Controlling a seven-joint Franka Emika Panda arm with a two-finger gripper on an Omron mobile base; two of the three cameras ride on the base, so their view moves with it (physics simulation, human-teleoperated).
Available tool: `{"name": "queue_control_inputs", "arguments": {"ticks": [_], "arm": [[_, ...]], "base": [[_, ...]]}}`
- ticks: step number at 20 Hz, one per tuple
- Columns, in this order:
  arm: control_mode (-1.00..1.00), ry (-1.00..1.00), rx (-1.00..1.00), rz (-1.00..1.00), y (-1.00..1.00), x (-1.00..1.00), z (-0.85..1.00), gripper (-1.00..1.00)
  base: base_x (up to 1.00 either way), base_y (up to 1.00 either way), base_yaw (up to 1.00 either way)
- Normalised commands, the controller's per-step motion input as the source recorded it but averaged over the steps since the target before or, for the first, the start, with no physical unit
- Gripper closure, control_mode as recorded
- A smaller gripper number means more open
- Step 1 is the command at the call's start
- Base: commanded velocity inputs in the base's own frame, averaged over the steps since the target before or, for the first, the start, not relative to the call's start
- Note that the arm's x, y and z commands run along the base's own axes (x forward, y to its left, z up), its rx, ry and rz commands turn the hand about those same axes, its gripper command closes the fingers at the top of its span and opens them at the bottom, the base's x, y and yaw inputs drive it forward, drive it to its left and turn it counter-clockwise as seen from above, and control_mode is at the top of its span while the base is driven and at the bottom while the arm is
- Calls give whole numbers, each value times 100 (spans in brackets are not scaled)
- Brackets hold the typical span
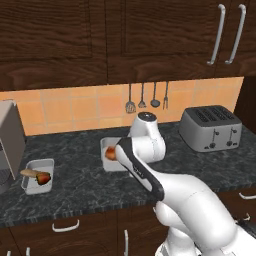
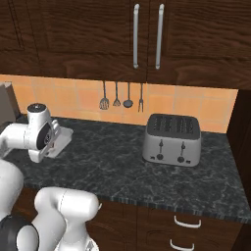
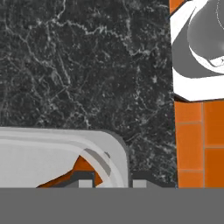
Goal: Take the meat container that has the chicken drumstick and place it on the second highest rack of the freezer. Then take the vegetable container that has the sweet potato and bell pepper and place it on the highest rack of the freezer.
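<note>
The meat container [image 1: 111, 156] is a shallow grey tray on the dark counter, with the orange-brown chicken drumstick [image 1: 110, 153] inside and my wrist covering its right part. In the hand view my gripper [image 3: 112, 181] is shut on the tray's rounded corner rim [image 3: 114, 162], one fingertip [image 3: 86, 180] inside by the drumstick [image 3: 78, 168] and one outside. The same tray [image 2: 62, 137] shows beside my hand. The vegetable container [image 1: 37, 175] stands further left, holding the tan sweet potato [image 1: 29, 173] and the dark-red bell pepper [image 1: 44, 177]. A grey countertop appliance shows at the left edge.
A silver toaster [image 1: 211, 128] stands on the counter to the right. Utensils [image 1: 142, 97] hang on the orange tiled backsplash. Dark wooden cabinets [image 1: 165, 35] run overhead, and drawers with white handles sit under the counter's front edge.
</note>
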Motion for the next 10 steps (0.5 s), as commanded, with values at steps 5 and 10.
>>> {"name": "queue_control_inputs", "arguments": {"ticks": [5, 10], "arm": [[-100, 0, -1, 0, -93, -34, 24, 100], [-100, 0, 0, 0, -96, -18, 32, 100]], "base": [[0, 0, 0], [0, 0, 0]]}}
